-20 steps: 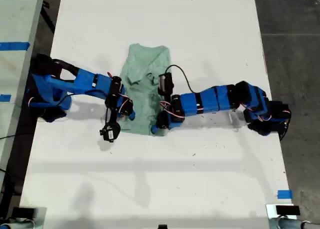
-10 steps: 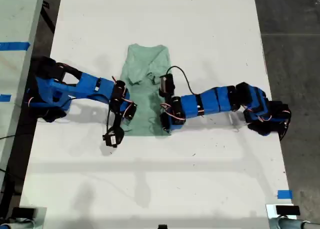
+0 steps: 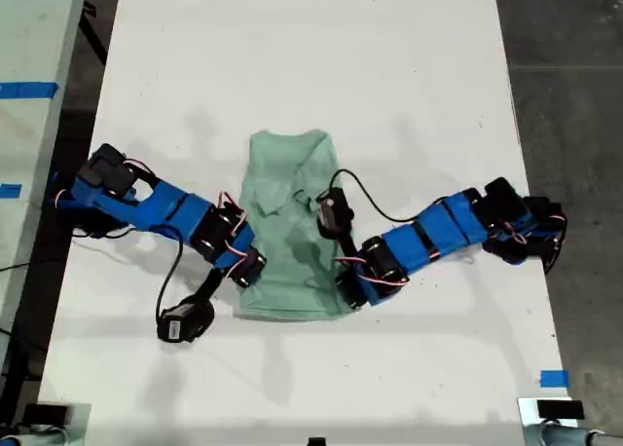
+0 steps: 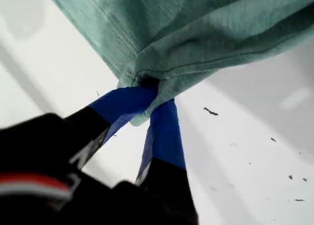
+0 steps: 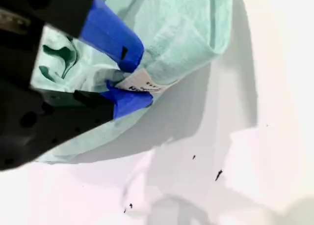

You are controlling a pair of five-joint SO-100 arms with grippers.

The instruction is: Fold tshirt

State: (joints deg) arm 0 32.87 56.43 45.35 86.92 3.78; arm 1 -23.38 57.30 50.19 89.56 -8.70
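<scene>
Cloth is lying at the middle of the exterior view: the tshirt (image 3: 287, 241), pale mint green, is resting on the white table (image 3: 389, 56) as a narrow, rumpled strip, already doubled on itself, with its lower edge towards the frame's bottom. Two blue arms are reaching in to that lower edge, one from the exterior view's left (image 3: 165, 207) and one from the exterior view's right (image 3: 428, 237), each meeting a lower corner.

Close up, my first gripper (image 4: 149, 90) is pinching a stitched corner of the shirt, its jaws pressed together on the fabric, which is hanging just clear of the table. My second gripper (image 5: 139, 81) is likewise clamping down on a bunched edge, with a small white label (image 5: 154, 81) caught at the jaws.

By my reckoning the fold is midway: both corners are being held, and the next move is calling for both arms carrying them together, level and at one pace, over towards the collar end so the layers land square.

Which gripper is riding on which arm is not showing clearly, so I am not matching them. From above, the arms' own bodies are covering the jaws. The label's print is too blurred for reading, and creases are hiding how many layers are lying there.
</scene>
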